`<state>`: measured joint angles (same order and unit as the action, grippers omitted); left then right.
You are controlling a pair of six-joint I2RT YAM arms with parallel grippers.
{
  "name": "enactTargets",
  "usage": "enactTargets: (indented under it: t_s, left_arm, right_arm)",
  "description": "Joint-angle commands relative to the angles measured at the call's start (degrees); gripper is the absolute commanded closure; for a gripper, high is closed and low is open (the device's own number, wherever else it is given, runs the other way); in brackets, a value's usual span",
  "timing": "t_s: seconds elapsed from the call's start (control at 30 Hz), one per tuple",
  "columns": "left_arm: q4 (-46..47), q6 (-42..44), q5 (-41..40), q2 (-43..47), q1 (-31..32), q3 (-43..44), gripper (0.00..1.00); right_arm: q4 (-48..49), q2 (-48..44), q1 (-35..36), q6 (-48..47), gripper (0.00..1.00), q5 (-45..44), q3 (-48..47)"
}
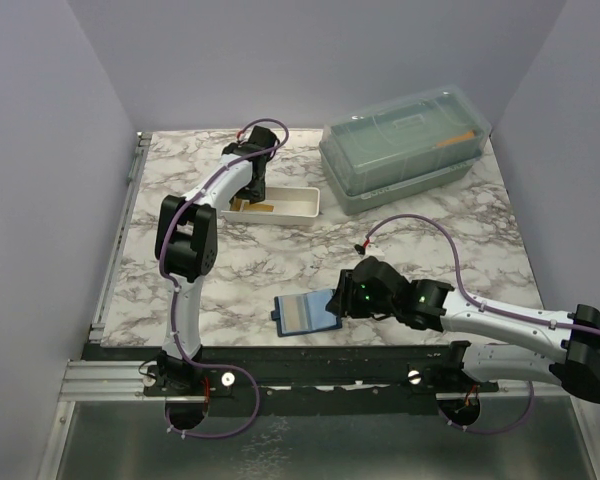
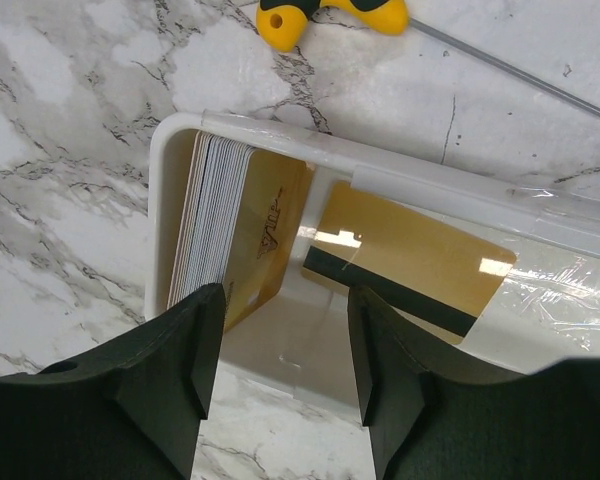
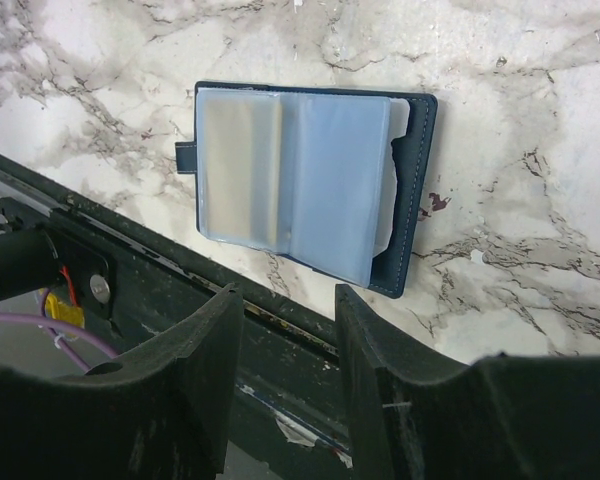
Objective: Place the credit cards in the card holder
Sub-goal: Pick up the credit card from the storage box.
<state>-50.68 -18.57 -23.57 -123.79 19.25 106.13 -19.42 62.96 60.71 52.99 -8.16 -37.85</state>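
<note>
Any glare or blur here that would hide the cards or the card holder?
Left wrist: sharp, with two white glare patches on the loose card and shine along the tray, yet the stacked cards read clearly. Right wrist: the card holder has a milky sheen over its clear pockets, veiling any contents. Top external: even soft light, no harsh shadows; the green box looks hazy.
</note>
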Motion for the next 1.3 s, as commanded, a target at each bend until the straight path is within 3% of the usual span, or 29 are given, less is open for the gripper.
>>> enactTargets:
  t_s: [0.0, 0.2, 0.43, 0.6, 0.77, 0.97, 1.27]
  left_arm:
    - [-0.56, 0.90, -3.32, -0.35, 0.31, 1.03, 0.41]
    - [-0.81, 2.89, -10.32, 1.18, 0.63, 2.04, 0.31]
    - [-1.27, 5.04, -8.37, 1.00, -0.66, 2.65, 0.18]
    - [-1.35, 4.94, -8.58, -1.72, -2.27, 3.48, 0.18]
    - [-1.43, 4.50, -8.66, -2.87, -4.84, 4.16, 0.25]
    - [-1.57, 4.67, -4.38, -3.57, -5.18, 4.44, 0.25]
    - [-2.84, 4.48, -7.83, -4.24, -5.16, 5.04, 0.26]
  right_arm:
    - [0.61, -0.21, 0.16, 0.47, 0.55, 0.08, -0.94]
    - [0.94, 1.08, 0.16, -1.14, 0.55, 0.77, -2.12]
    - [2.65, 2.00, 0.11, -1.38, 0.55, 2.43, -1.74]
    - [2.37, 0.39, 0.11, -0.84, 0.55, 2.65, -1.30]
    - [2.37, -1.26, 0.11, -0.31, 0.55, 2.29, -0.74]
    - [2.52, -0.57, 0.13, -0.52, 0.55, 2.22, -1.24]
    - [3.34, 0.44, 0.14, -0.51, 0.55, 2.90, -1.39]
